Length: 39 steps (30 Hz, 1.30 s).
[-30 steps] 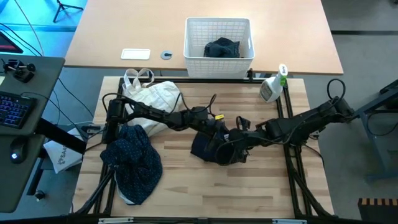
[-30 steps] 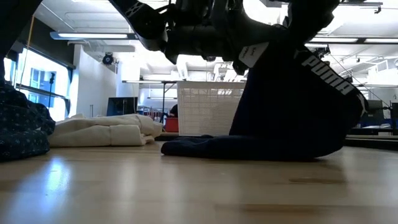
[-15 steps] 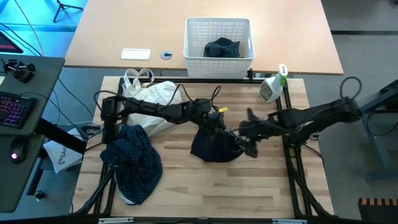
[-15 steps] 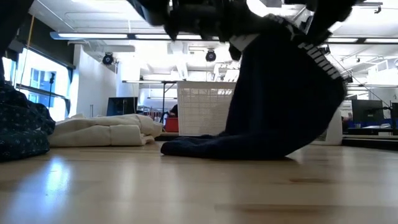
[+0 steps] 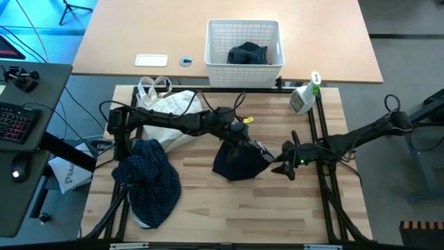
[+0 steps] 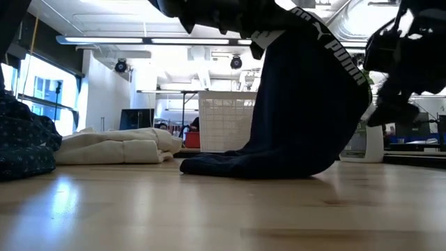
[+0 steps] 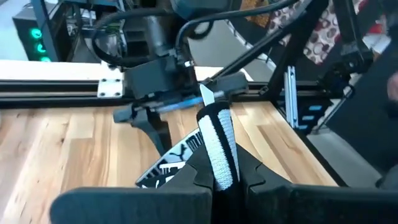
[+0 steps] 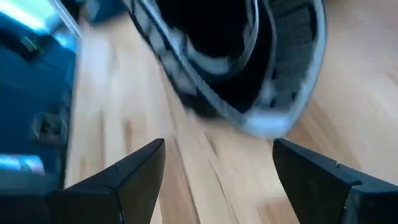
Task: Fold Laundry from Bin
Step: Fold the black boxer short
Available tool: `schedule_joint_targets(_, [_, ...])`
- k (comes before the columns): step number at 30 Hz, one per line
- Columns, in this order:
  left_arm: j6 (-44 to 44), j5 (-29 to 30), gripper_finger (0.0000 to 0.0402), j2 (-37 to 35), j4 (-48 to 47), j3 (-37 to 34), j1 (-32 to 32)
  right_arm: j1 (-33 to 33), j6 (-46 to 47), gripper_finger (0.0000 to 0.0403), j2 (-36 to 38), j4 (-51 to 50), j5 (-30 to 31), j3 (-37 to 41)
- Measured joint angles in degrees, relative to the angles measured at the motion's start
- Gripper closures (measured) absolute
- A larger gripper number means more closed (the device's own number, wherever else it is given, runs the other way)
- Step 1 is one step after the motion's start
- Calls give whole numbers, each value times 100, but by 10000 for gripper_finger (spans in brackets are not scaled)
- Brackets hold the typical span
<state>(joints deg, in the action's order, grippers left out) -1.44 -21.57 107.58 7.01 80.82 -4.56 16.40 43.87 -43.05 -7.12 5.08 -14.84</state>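
Mid-counter (image 5: pixel 208 215): left hand (image 5: pixel 251 147) now pinches the striped edge of the navy piece (image 5: pixel 236 163), lifting it; right hand (image 5: pixel 288 167), released and wide open, has lowered close beside it; handover complete, spreading pending

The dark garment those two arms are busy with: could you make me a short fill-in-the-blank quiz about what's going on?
1. The left gripper is ___ on the dark garment.
2. The right gripper stands ___, holding nothing.
3. One more dark piece lies in the white ___.
Missing words: shut; open; bin
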Motion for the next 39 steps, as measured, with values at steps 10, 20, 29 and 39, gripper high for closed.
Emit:
schedule_joint_targets(10, [-439, 81, 401, 0, 17, 0, 0, 48, -474, 128, -316, 2602, 798, 923])
schedule_joint_targets(20, [-411, 399, 401, -83, -100, -7, -4, -144, -622, 318, -380, 3023, 282, 740])
schedule_joint_targets(29, [39, 938, 401, -1208, -1113, -9, 80, -254, -1058, 395, -338, -963, 347, -2280])
schedule_joint_targets(39, [-527, 1072, 401, -2408, -1155, 2, 839, -407, -1038, 399, -1405, -2942, -1146, -5826])
